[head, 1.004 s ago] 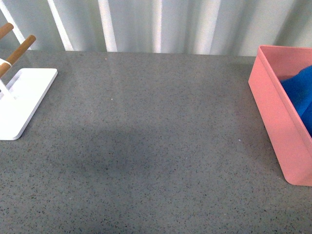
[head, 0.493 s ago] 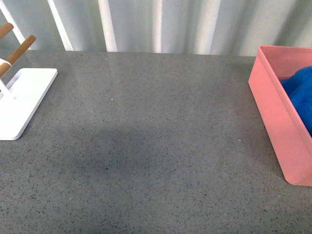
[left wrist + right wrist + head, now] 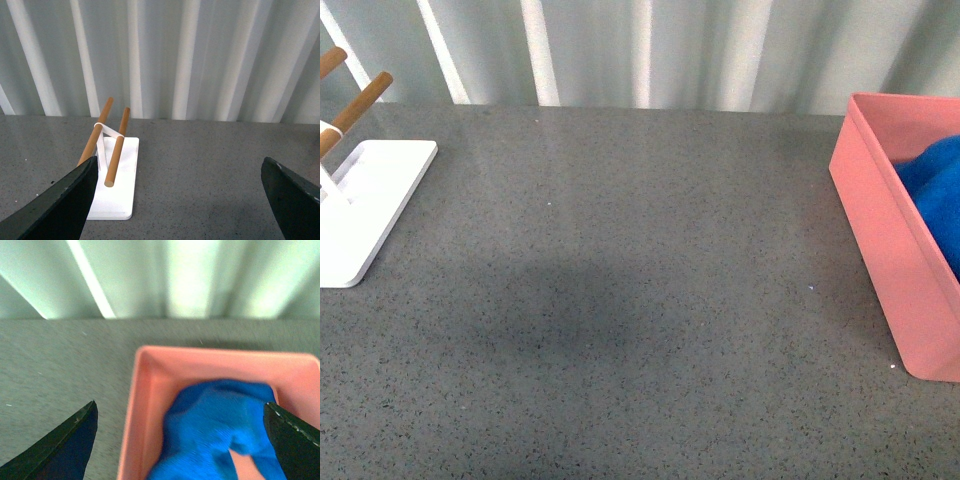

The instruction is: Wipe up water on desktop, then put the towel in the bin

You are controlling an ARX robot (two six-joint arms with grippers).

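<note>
Both pincers show only in their own wrist views. Right pincer [image 3: 180, 440] hangs above the bin [image 3: 145, 390] with its two dark fingers [image 3: 60, 445] spread wide, one on each side, pinching nothing. Left pincer [image 3: 177, 200] is likewise spread, its fingers [image 3: 55, 205] far apart over bare worktop [image 3: 200, 165], facing the white stand [image 3: 117, 192] with its two wooden pegs [image 3: 116, 152].

Inside the bin, in the right wrist view, lies the towel [image 3: 215, 430], a crumpled blue heap filling much of the floor; it is bunched, so no clear long axis can be told. The salmon-pink bin is rectangular. In the front view the bin [image 3: 885, 250] sits at the worktop's right edge, partly out of frame, its visible long wall running from the corrugated wall [image 3: 650, 50] behind it toward the robot. Blue towel [image 3: 935, 190] shows over that wall, inside the box.

Far from the bin, at the opposite edge of the worktop [image 3: 620, 300], stands the white stand [image 3: 365, 205], pegs [image 3: 358, 100] slanting up and toward the bin. A few tiny bright specks lie on the grey surface near the bin's near corner.
</note>
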